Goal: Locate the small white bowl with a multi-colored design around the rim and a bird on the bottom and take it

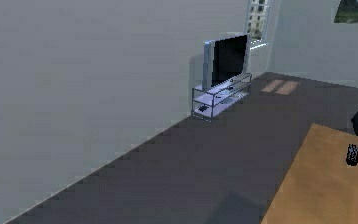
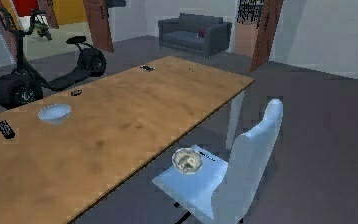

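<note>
Looking at a bowl [image 2: 189, 160] sitting on the seat of the white chair [image 2: 252, 160], just beside the long table [image 2: 137, 120], low in the arm side view's middle. Seems to carry a mottled, coloured band round the rim (way too small to make out any bird on the bottom), so betting on that one as the target. Also got a second bowl [image 2: 53, 113] up on the table toward the arm side view's left, paler and plainer, with a remote [image 2: 5, 128] near it. Worth keeping as a fallback.

Handling guess: probably glazed ceramic, so stiff, fairly light, slick on the outside and easy to chip if knocked off the seat. Would go for the rim, one finger inside and one outside, then lift straight up instead of dragging across the seat. Best not to shove sideways with the seat edge so near.

Can't tell the gripper's state from these shots, so not guessing.

Checked for brands, labels, writing: nothing readable on bowl, chair or table. Same story for the TV [image 1: 229, 57] on its stand [image 1: 222, 97] over in the forward view.
</note>
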